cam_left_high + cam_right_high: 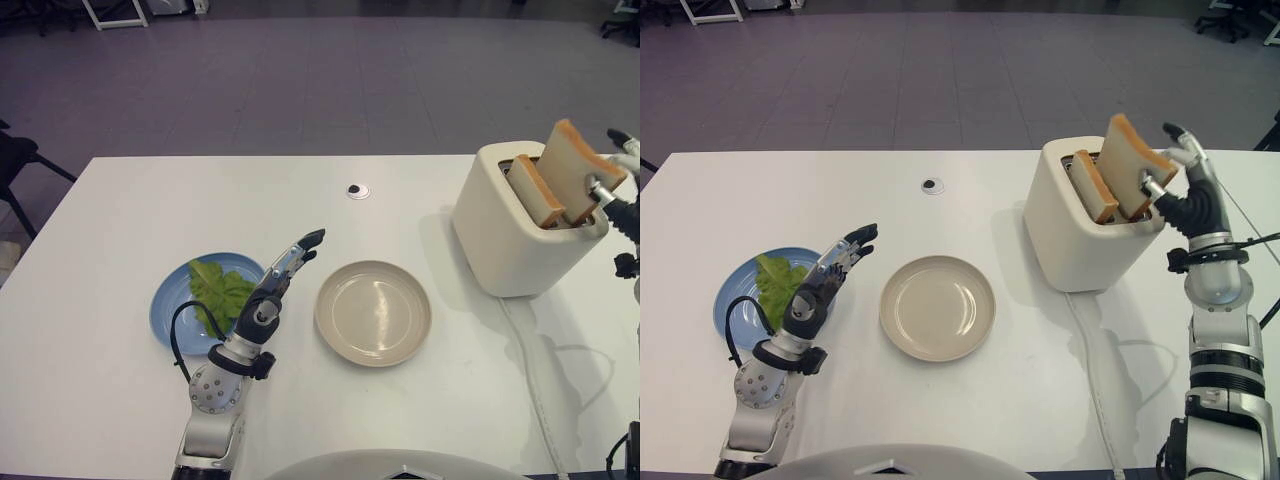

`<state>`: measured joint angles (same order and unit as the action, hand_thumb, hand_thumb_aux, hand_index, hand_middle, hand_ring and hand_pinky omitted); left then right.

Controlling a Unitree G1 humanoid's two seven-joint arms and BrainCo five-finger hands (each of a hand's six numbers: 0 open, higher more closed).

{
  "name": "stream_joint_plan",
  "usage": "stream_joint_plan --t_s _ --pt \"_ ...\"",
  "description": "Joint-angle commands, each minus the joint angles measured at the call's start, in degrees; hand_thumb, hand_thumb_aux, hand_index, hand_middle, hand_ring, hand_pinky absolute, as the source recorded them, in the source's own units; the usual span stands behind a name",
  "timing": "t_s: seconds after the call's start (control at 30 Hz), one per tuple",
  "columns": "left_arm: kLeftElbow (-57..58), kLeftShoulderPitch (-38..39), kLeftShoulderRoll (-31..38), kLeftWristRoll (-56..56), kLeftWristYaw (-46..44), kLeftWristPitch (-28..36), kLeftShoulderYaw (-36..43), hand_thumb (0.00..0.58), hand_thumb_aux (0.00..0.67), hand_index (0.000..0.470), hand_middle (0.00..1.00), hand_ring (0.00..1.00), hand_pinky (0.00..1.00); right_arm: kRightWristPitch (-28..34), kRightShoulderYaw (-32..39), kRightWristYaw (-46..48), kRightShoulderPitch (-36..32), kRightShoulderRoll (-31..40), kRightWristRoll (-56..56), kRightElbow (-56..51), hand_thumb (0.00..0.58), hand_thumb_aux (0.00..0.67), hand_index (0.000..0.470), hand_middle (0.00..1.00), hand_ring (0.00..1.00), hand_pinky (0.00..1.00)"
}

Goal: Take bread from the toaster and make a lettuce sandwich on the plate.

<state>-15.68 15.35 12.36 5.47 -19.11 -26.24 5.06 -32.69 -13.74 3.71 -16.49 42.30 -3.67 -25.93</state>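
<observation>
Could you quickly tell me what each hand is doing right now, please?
Left hand: open, holding nothing.
Right hand: closed on the raised bread slice.

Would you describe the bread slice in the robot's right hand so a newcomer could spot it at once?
Find the cream toaster on the right side of the white table; two bread slices stand in its slots. The held slice is the one nearer the right hand, which grips its edge. It stands higher and leans, while the other slice sits low, untouched.
</observation>
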Motion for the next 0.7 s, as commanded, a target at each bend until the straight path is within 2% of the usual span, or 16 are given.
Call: stream_joint_plan --t_s 0.03,0.13,0.2,0.3,0.43,0.57,0.7 --pt "-0.1 0.2 0.3 -0.8 0.0 0.4 0.1 0.000 0.000 0.000 0.00 0.00 0.00 1.5 -5.8 2.2 -1.1 -2.5 11.4 5.7 0.580 0.670 0.470 0.00 0.00 0.00" --pt "-0.2 0.2 0.2 -0.9 0.1 0.5 0.2 0.000 0.000 0.000 0.00 0.00 0.00 4.3 -10.3 3.8 -2.0 -3.5 19.6 8.5 0.580 0.670 0.470 0.00 0.00 0.00" --pt "-0.1 0.1 0.3 -0.9 0.0 0.5 0.1 0.000 0.000 0.000 0.00 0.00 0.00 6.8 -10.5 6.3 -1.6 -4.4 23.5 11.6 0.580 0.670 0.470 0.00 0.00 0.00" --pt "0.0 0.0 0.4 -0.8 0.0 0.5 0.0 0.000 0.000 0.000 0.00 0.00 0.00 11.2 -6.1 14.0 1.4 -6.9 29.6 20.7 0.580 0.670 0.470 0.00 0.00 0.00" --pt "0.3 -0.3 0.4 -0.7 -0.1 0.4 0.0 0.000 0.000 0.000 0.00 0.00 0.00 22.2 1.2 24.2 9.1 -8.4 38.5 34.7 0.580 0.670 0.470 0.00 0.00 0.00" --pt "0.4 -0.5 0.3 -0.8 -0.1 0.5 0.0 0.000 0.000 0.000 0.00 0.00 0.00 30.1 5.0 26.3 13.1 -9.2 39.1 40.7 0.580 0.670 0.470 0.00 0.00 0.00" --pt "0.2 -0.4 0.4 -0.8 -0.1 0.5 0.0 0.000 0.000 0.000 0.00 0.00 0.00 38.1 12.6 27.1 17.6 -9.8 35.7 45.1 0.580 0.670 0.470 0.00 0.00 0.00"
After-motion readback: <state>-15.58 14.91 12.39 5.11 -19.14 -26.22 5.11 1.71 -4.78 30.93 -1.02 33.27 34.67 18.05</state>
